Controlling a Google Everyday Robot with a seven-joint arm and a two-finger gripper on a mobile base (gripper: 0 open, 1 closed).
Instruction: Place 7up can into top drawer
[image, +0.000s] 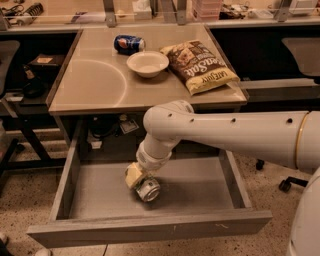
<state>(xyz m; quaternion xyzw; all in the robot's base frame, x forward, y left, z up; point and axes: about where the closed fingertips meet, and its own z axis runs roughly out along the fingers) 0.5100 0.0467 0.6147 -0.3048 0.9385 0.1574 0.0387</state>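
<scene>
7up can (149, 190): one, on its side mid-floor in the one open drawer (150, 227). It touches the end effector (139, 180), which sits just left and far of it; I cannot tell whether that grips. Farther, the counter (95, 82) holds one bowl (147, 63), one blue can (129, 44) and one chip bag (200, 65).

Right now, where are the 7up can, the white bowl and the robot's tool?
7up can (149, 190): camera view, silver end.
white bowl (147, 73): camera view, front wall.
tool (137, 178): camera view, pale tip, inside the top drawer (150, 228) beside the can.
</scene>
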